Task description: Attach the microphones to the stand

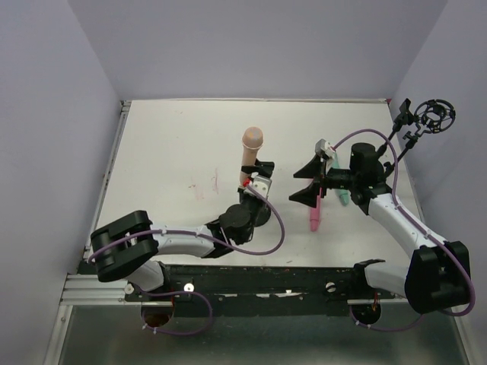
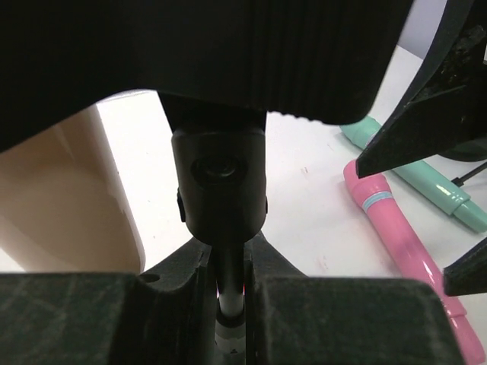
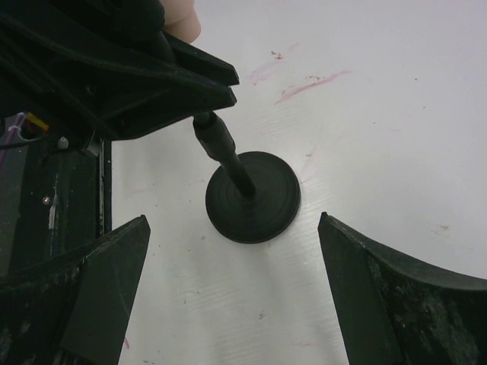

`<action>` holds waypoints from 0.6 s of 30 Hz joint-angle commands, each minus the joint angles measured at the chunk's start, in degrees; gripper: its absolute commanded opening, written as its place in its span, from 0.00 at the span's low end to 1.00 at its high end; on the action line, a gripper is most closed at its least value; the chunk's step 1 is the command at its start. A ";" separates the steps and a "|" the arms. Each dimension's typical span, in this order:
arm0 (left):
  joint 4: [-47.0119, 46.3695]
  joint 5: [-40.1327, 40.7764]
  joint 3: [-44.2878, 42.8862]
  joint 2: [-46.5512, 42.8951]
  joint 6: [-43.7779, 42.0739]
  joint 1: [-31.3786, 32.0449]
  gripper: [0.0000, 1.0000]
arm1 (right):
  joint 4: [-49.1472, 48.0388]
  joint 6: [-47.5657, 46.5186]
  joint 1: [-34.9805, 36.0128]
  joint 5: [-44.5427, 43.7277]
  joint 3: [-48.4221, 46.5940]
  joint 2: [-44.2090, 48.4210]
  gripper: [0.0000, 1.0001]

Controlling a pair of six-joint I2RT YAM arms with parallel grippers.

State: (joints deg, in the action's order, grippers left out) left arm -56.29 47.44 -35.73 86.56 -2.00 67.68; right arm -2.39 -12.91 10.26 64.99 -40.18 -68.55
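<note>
The black stand has a round base (image 3: 253, 196) and a thin pole (image 3: 228, 156). My left gripper (image 1: 257, 185) is shut on the pole just under the stand's black clip head (image 2: 221, 179); the pole shows between its fingers (image 2: 228, 293). A beige microphone (image 1: 251, 148) sits in the clip at the stand's top. A pink microphone (image 1: 314, 217) and a teal microphone (image 1: 340, 194) lie on the table to the right. My right gripper (image 1: 303, 184) is open and empty above the table, facing the stand's base (image 1: 262, 218).
A second black stand with a ring-shaped shock mount (image 1: 434, 114) is at the far right corner. Pale walls close in the white table (image 1: 175, 152) on three sides. The right arm's purple cable (image 1: 365, 137) loops above the teal microphone.
</note>
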 commanded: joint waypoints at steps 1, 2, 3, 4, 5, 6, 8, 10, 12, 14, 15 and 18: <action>-6.20 -9.80 3.72 -9.46 -3.72 -3.95 0.00 | -1.04 -0.36 -0.42 2.24 1.16 0.09 1.00; -4.72 -13.13 4.52 -11.49 -3.45 -6.05 0.00 | -1.03 -0.54 -0.42 2.42 1.16 0.00 1.00; -2.62 -16.12 4.87 -13.94 -2.84 -7.98 0.00 | -1.03 -0.54 -0.33 2.42 1.07 -0.09 1.00; -0.42 -19.72 5.31 -16.14 -2.31 -10.61 0.00 | -0.86 -0.89 -0.42 2.51 1.16 -0.09 1.00; 1.87 -22.97 5.58 -18.51 -2.13 -13.51 0.00 | -0.60 -1.07 -0.42 2.68 1.07 -0.18 1.00; 3.63 -26.05 5.67 -20.45 -2.04 -16.24 0.00 | -0.42 -1.33 -0.42 2.60 1.16 -0.18 1.00; 8.20 -32.73 5.49 -24.41 -1.61 -23.35 0.00 | 0.28 -2.29 -0.33 2.51 0.99 -0.26 1.00; 12.07 -40.11 4.88 -26.96 -1.52 -31.26 0.00 | 1.25 -3.09 -0.51 2.68 0.81 -0.61 1.00; 14.01 -46.09 3.83 -27.59 -0.82 -41.00 0.00 | 2.30 -4.40 -0.42 3.03 0.46 -1.05 1.00; 14.72 -51.37 2.42 -26.37 0.33 -48.83 0.00 | 4.76 -6.16 -0.42 3.30 -0.07 -1.84 1.00; 15.07 -53.22 1.20 -25.32 0.42 -51.92 0.00 | 5.55 -6.95 -0.42 3.65 -0.24 -2.19 1.00; 14.20 -57.62 -2.49 -20.05 1.03 -59.92 0.00 | 7.66 -9.15 -0.33 4.09 -0.68 -3.34 1.00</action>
State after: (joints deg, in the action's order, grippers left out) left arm -41.32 4.08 -32.01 61.58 -2.26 17.23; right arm 0.75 -17.72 10.04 66.78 -39.99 -70.30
